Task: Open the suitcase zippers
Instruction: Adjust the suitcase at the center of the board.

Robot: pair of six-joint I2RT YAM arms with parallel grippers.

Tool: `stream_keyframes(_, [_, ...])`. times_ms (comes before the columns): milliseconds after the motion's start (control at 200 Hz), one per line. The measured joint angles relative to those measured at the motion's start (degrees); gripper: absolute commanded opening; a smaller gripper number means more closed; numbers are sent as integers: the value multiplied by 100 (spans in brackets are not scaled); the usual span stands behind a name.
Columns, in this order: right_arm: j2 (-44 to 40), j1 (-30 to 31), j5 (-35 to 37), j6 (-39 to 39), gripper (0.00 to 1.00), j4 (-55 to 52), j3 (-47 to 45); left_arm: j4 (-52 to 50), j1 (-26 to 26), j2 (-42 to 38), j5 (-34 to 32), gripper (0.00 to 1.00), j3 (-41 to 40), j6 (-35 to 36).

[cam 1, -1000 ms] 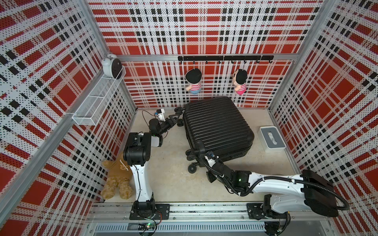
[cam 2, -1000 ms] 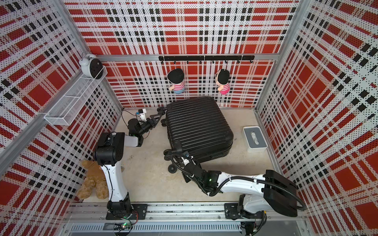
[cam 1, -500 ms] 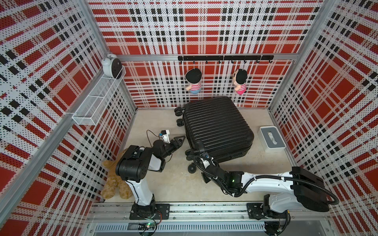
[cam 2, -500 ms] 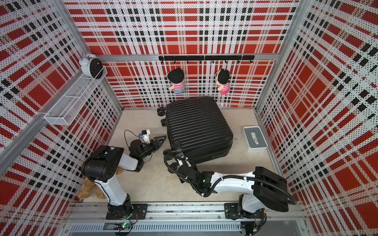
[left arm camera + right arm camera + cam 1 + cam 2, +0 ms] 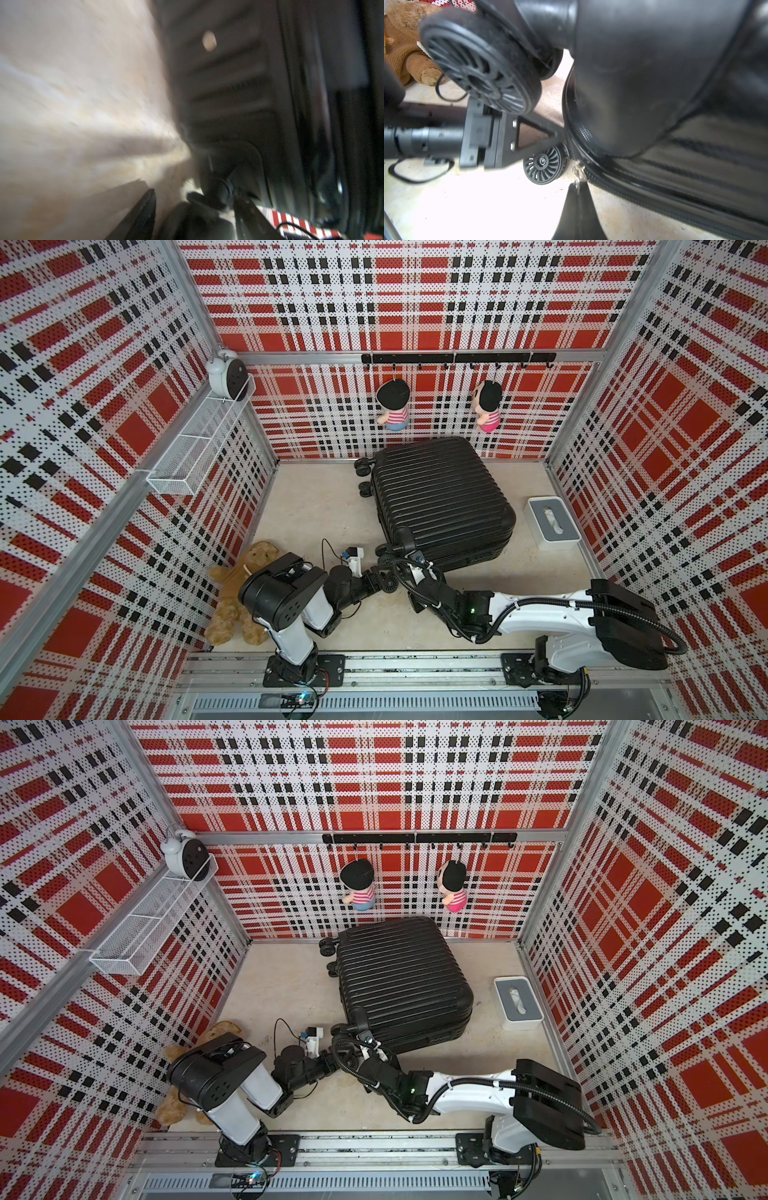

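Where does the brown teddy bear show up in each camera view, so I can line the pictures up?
In a top view: teddy bear lower left, on the floor beside the left arm.
In a top view: lower left, largely hidden by that arm.
Left wrist: too blurred to make it out.
Right wrist: at the frame edge, beyond the nearest wheel.
Shared landmark: the suitcase.

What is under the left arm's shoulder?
A brown teddy bear lying on the floor. Its head and legs show in both top views; the left arm covers part of its body.
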Motion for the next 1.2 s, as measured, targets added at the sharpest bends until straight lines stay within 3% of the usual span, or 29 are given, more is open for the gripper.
stream_keyframes(245, [-348,-120,74,66,0,17,-334,1609,-774,1252,-503,55,212,-608])
stream_keyframes(426, [-1014,-365,66,164,0,24,-905,1615,-1266,1709,-531,53,826,-1032])
stream_keyframes(691, [-1615,-337,289,343,0,415,-1545,1493,-1692,1759,-861,53,1174,-909])
stream_keyframes(887, [-1386,-17,903,433,0,599,-1565,1471,-1808,1862,-896,53,1373,-894])
stream_keyframes(1197, [-315,367,1755,426,0,1019,-1084,1482,-1829,1862,-940,53,1357,-857])
